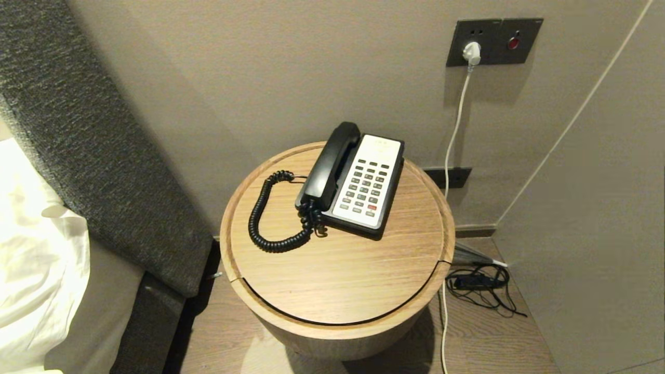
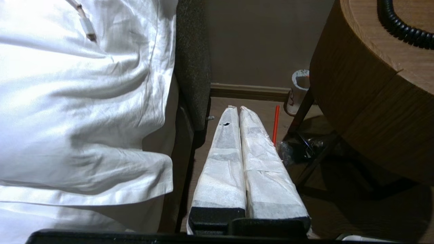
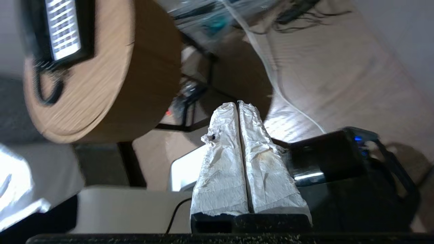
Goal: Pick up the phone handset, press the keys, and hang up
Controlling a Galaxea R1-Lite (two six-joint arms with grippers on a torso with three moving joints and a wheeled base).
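Phone handset (image 1: pixel 328 166) on its cradle, apparently well apart from both pressed-together claws, left claw (image 2: pixel 239 109), right claw (image 3: pixel 238 103).

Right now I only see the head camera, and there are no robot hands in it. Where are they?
Observer: The left gripper is low, in the gap between the bed and the round table, fingers shut.
Operator: And the other hand?
Observer: The right gripper is shut too, down near the floor beside the table.
Operator: Is the phone picked up?
Observer: No, neither gripper holds anything. In the head view the handset sits in its cradle.
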